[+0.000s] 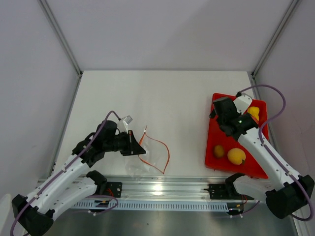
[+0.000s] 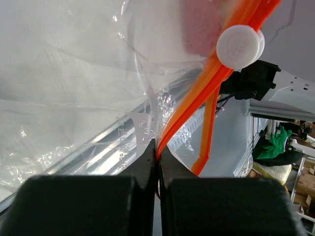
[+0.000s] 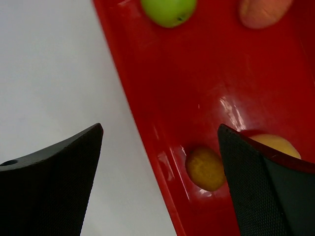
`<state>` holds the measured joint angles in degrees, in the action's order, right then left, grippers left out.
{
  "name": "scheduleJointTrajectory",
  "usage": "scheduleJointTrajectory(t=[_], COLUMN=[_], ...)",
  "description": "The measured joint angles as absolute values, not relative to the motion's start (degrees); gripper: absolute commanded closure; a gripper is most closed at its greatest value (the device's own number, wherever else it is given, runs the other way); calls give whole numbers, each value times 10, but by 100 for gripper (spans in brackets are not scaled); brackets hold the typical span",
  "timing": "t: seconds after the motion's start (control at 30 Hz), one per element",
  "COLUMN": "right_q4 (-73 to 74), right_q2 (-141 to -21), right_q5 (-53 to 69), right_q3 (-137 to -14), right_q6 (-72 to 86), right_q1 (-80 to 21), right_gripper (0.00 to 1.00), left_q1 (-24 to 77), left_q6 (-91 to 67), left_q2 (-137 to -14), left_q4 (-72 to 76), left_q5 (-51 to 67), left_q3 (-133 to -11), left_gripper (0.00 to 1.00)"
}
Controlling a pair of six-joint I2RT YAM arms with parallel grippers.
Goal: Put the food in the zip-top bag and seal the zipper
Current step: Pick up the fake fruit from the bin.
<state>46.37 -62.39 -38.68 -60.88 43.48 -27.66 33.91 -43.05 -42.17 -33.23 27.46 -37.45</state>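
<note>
Bag held ready, first fruit yet to be picked.

Nearest us, our left gripper (image 2: 157, 160) is clenched on the zipper (image 2: 197, 98), pinching the orange strip midway along one side so that the zip-top bag (image 2: 74, 73) hangs off it with its mouth gaping towards the middle of the table (image 1: 162, 98). We see no fruit inside it. Our right gripper (image 3: 160, 132) hangs with jaws spread wide and empty over the left rim of the red tray (image 3: 162, 73), where all the food lies: a brownish piece (image 3: 205, 168) just between the fingers, a yellow piece (image 3: 275, 144) beside it, a green apple (image 3: 169, 10) farther off. We judge the fetching step is in hand. Next we must drop squarely over the brownish piece, clear of the tray wall, and close.
</note>
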Motion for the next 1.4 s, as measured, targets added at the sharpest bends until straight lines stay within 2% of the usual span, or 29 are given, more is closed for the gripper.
scheduleJointTrajectory(t=[0.27,0.57,0.87,1.2,1.4], right_q4=[628,740,671,593,551], right_q2=[-647,-634,-645,-682,-727], right_q5=[-405,-412,-409,-397,-378], right_q3=[-599,-512,-459,-413,-390], right_q6=[649,820,778,748,742], right_q1=[-222,-192,-77,-56,-56], right_gripper=[1,1,2,3,7], left_q1=[339,339,339,339,339], left_q6=[-430,-431,-431,-431,-432], left_q2=[-426,-453,-474,-483,-482], left_q4=[-322,-300,-284,-277,-271], left_q5=[279,298,307,317,318], left_q3=[-371,-363,-362,-360,-352], left_gripper=[99,99,99,100,99])
